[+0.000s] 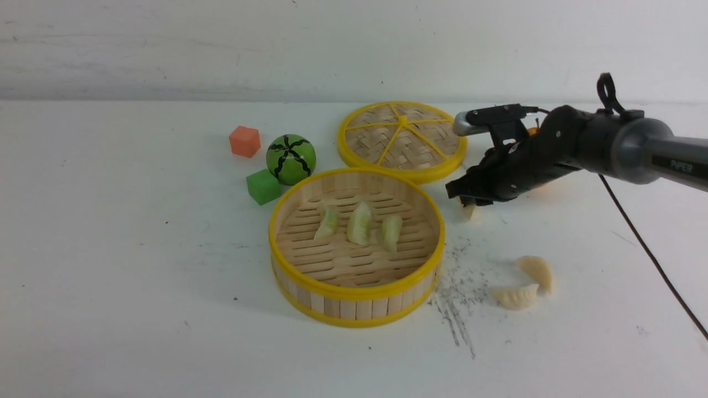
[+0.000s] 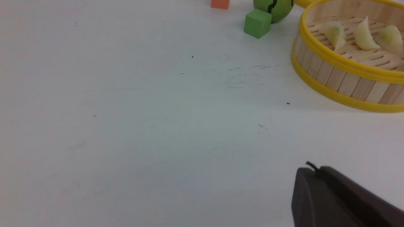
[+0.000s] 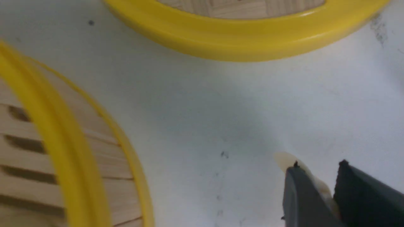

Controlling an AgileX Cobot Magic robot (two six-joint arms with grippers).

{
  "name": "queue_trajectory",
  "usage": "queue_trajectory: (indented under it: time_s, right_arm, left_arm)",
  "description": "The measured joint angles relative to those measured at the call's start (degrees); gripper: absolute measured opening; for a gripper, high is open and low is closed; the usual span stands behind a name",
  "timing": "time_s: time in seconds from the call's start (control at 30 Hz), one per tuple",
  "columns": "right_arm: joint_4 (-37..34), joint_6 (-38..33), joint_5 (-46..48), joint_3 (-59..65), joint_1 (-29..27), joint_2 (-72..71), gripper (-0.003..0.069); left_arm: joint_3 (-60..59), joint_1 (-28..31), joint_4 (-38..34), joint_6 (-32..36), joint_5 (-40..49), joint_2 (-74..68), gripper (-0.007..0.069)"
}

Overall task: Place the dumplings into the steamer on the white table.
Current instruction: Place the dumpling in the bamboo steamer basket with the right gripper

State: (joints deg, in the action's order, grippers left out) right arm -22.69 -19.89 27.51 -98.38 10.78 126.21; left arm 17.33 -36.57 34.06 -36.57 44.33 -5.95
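Observation:
The steamer [image 1: 354, 291] stands mid-table with three pale green dumplings [image 1: 360, 223] on its slatted floor; the left wrist view shows them too [image 2: 363, 36]. My right gripper [image 1: 467, 202] is low over the white table [image 1: 138, 249], right of the steamer, and is shut on a cream dumpling [image 3: 285, 160] that is lifted off the table between its fingers. Two more cream dumplings [image 1: 536, 271] [image 1: 515, 297] lie together nearer the front right. My left gripper [image 2: 315, 170] hovers shut and empty over bare table, left of the steamer [image 2: 344, 97].
The flat woven lid [image 1: 402, 141] lies behind the steamer, close to the right gripper. A green striped ball [image 1: 291, 158], an orange cube [image 1: 244, 141] and a green cube [image 1: 263, 186] sit left of the steamer. Dark scratches [image 1: 453, 298] mark the table by the steamer's right side.

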Motion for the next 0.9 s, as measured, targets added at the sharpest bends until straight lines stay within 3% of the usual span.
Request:
queue_trajectory:
  time_s: [0.1, 0.23, 0.4, 0.57, 0.9]
  right_arm:
    - [-0.8, 0.0, 3.4, 0.0, 0.0, -5.8, 0.0141]
    - [-7.8, 1.8, 12.0, 0.0, 1.9, -14.5, 0.0141]
    - [-11.0, 2.8, 18.4, 2.9, 12.3, -16.4, 0.0137]
    - [-3.9, 5.4, 12.2, 7.9, 20.9, -12.3, 0.0137]
    - [-3.1, 7.4, -4.2, 8.1, 24.0, -5.9, 0.0145]
  left_arm:
    - [0.0, 0.0, 0.1, -0.1, 0.0, 0.0, -0.0013]
    - [0.0, 0.0, 0.1, -0.2, -1.7, 0.0, -0.0013]
    - [0.0, 0.0, 0.3, -0.2, -3.3, 0.0, -0.0013]
    - [-0.1, 0.0, 0.7, -0.2, -2.2, 0.0, -0.0013]
    - [-0.1, 0.0, 0.8, -0.2, -2.2, 0.0, -0.0013]
